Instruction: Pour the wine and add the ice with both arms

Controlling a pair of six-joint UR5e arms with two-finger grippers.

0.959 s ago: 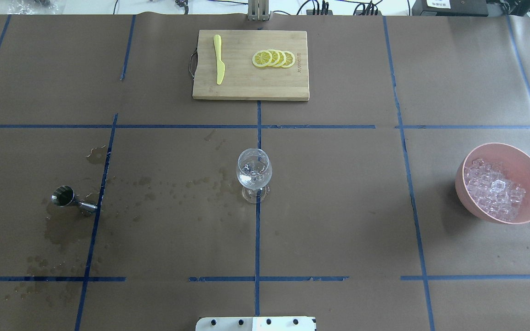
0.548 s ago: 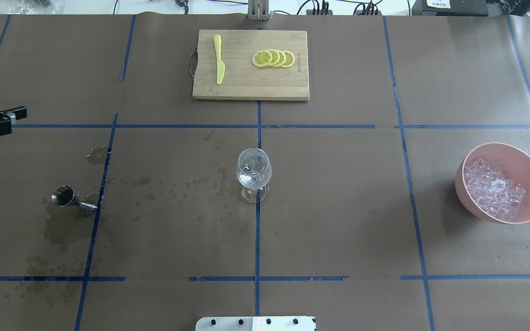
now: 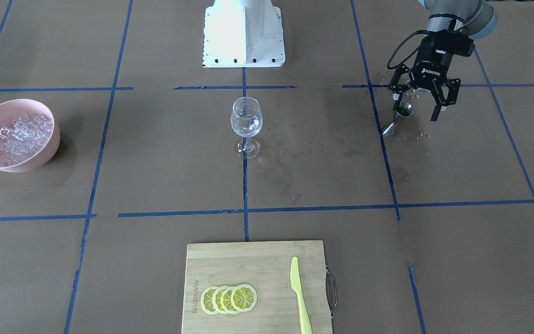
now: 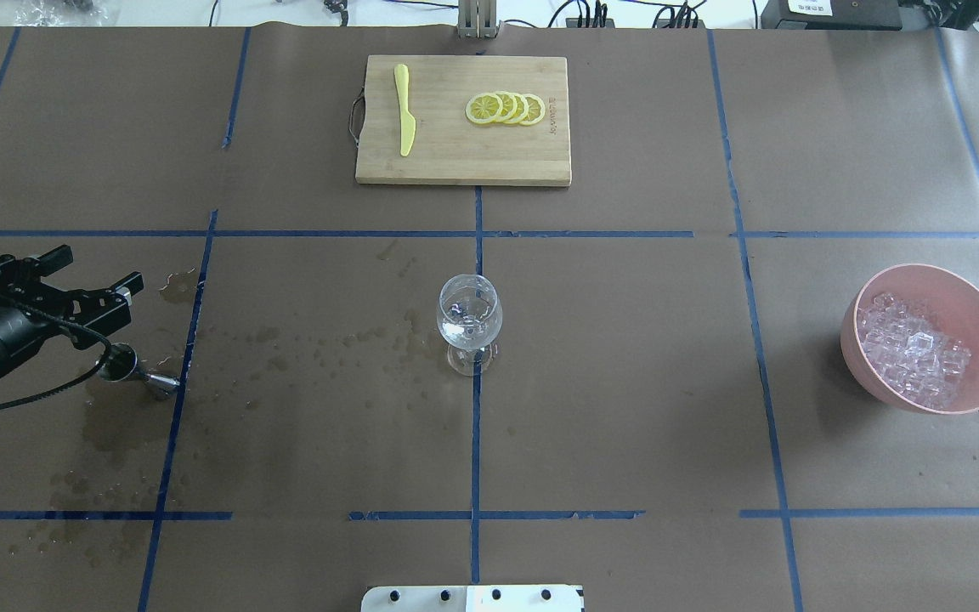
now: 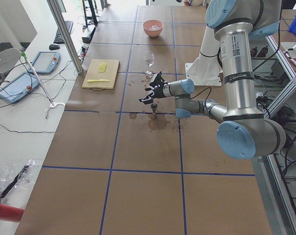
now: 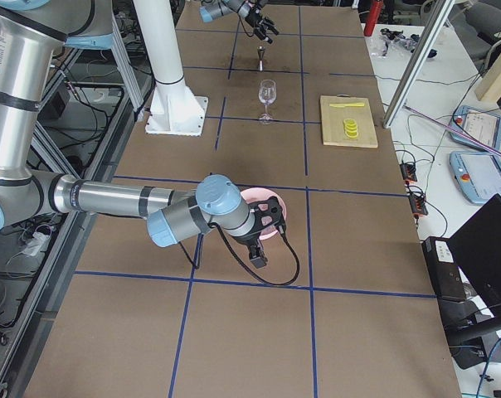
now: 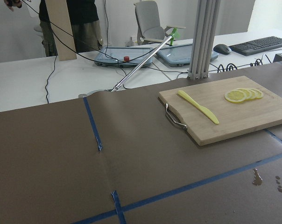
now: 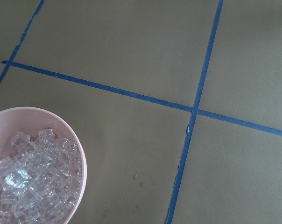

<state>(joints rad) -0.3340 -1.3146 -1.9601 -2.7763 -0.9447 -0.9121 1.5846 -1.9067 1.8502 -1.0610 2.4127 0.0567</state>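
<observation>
Left gripper (image 3: 414, 108) is held spread wide and empty just above the steel jigger (image 3: 397, 119); right gripper (image 6: 264, 236) is parked beside the ice (image 4: 913, 359), also wide open.

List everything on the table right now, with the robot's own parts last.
wine glass: one, clear, upright at table centre
jigger: one, steel, upright on the robot's left side
wet stains: many, dark, around the jigger and toward the glass
bowl: one, pink, on the robot's right side
ice: a heap, clear, in the bowl
cutting board: one, wooden, far centre
lemon slices: four, yellow, overlapping on the board
knife: one, yellow, on the board
pedestal: one, white, the robot's base
left claw: black, open, above the jigger
right claw: black, by the bowl; open
</observation>
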